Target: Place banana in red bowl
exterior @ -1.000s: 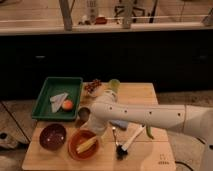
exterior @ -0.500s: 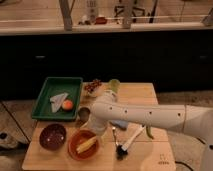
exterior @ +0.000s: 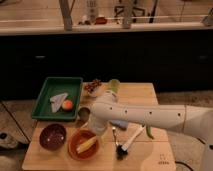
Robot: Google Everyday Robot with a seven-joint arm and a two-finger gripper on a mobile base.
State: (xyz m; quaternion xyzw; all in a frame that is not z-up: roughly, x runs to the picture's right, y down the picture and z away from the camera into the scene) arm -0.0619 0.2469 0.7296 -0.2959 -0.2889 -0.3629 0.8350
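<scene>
- Across the lower half of the view stands a wooden table, with a dark counter behind it.
- White arm: it comes in from the right edge and lies almost level over the table's middle. At its left end it bends at a rounded joint and turns downward.
- Gripper: it hangs at that downturned end, low over the tabletop and just beside the right rim of the red bowl. Whether it is clenched or released I cannot tell (the arm's own bulk covers it).
- Green tray: it sits at the table's back left. Inside it are a pale crumpled thing and a round orange fruit, close together.
- Red bowl: it stands at the front, left of centre, below the tray.
- Maroon bowl: it is just left of the red one, and the rims are apart.
- Brush: it has a white handle and a black head. It lies slantwise on the table right of the red bowl, under the arm.
- Banana: it lies inside the red bowl, slanted, with its upper end toward the gripper (nothing grips it).
- Small dish: it holds dark reddish bits and sits near the back edge, right of the tray.
- Green pepper: it shows just below the arm, right of the brush.
</scene>
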